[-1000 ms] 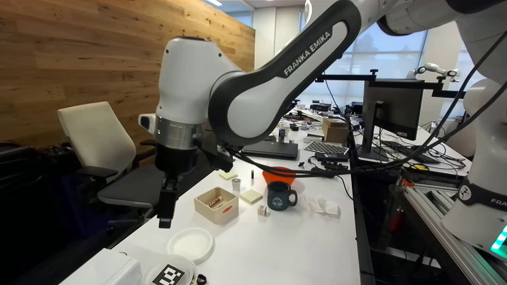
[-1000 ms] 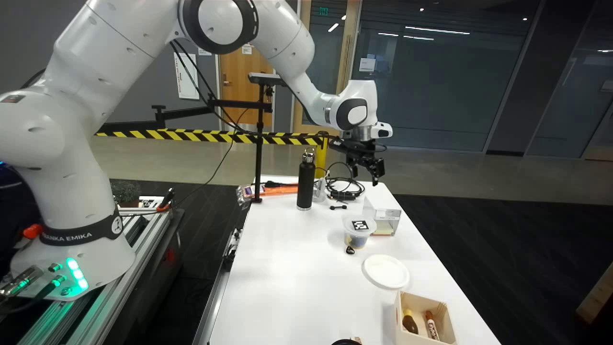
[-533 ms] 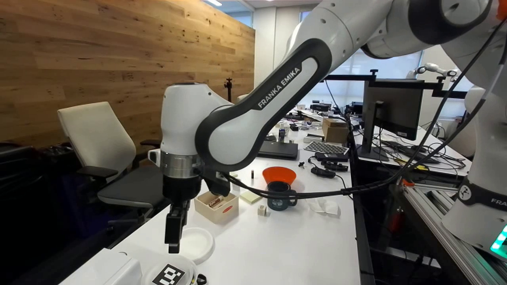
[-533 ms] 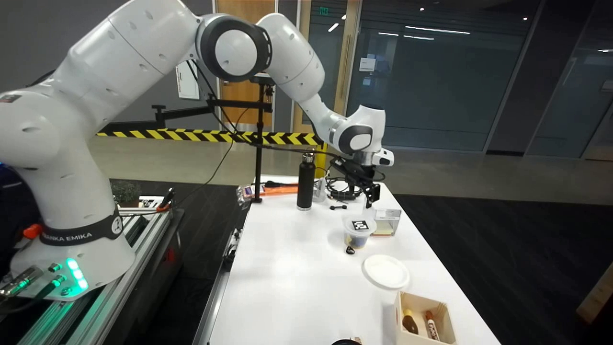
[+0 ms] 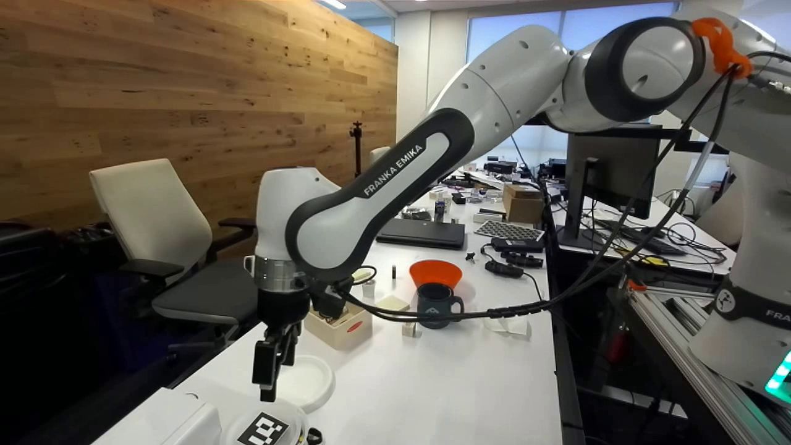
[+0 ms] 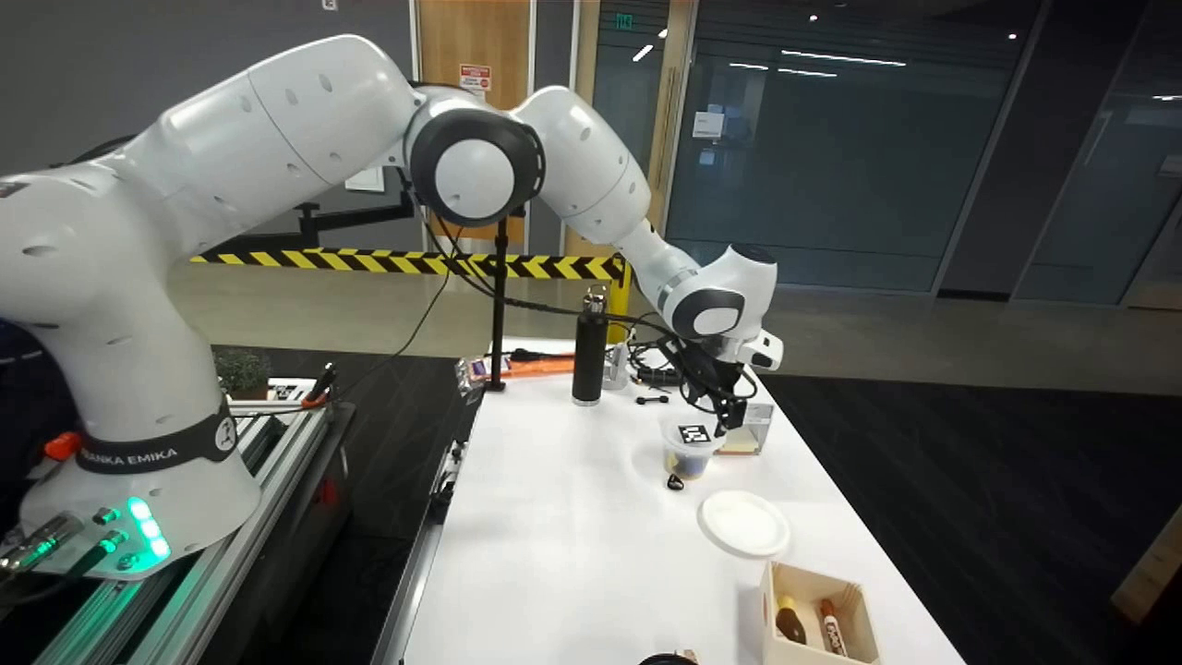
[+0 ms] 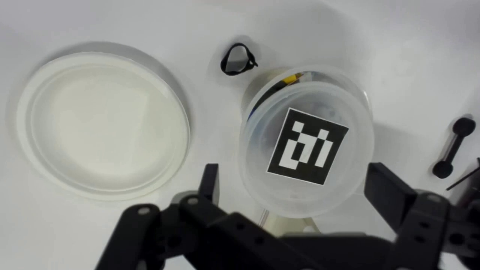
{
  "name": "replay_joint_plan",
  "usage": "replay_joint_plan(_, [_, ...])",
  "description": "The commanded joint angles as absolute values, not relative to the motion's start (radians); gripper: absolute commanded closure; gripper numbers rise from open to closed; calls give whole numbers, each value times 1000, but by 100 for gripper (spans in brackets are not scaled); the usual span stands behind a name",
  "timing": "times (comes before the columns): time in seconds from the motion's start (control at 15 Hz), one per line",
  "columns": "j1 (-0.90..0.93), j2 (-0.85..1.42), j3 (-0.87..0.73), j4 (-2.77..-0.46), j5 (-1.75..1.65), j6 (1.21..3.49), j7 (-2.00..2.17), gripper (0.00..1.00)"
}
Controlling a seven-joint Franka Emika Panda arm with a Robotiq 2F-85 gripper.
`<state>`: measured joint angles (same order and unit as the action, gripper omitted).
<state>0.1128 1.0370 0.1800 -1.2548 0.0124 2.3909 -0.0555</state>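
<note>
- Two black fingers (image 7: 209,183) stand spread wide and released in the wrist view; between them we see the clear lidded tub (image 7: 307,198), a black-and-white label (image 7: 308,146) on top.
- Around it, we make out a white plate (image 7: 103,125) to the left, a small black loop (image 7: 250,63) near the tub and a black dumbbell-shaped piece (image 7: 454,147) to the right.
- In an exterior view, we find the fingers over the tub, though we cannot tell whether they touch it; farther along the table (image 5: 445,383), a dark mug (image 5: 432,300) stands before an orange bowl (image 5: 435,272).
- In an exterior view, we see the tub just beside a see-through-sided box (image 6: 753,434), a black bottle (image 6: 589,356) upright farther back, and a wooden box (image 6: 817,591) holding a brown-capped pen (image 6: 834,634).
</note>
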Motion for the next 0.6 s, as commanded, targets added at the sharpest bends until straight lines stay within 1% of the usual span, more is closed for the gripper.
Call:
replay_joint_plan(0.0, [115,1134,187,-1089,40,2280,-96,0])
replay_joint_plan(0.53, [138,1210,178,-936,36,2115,-106,0])
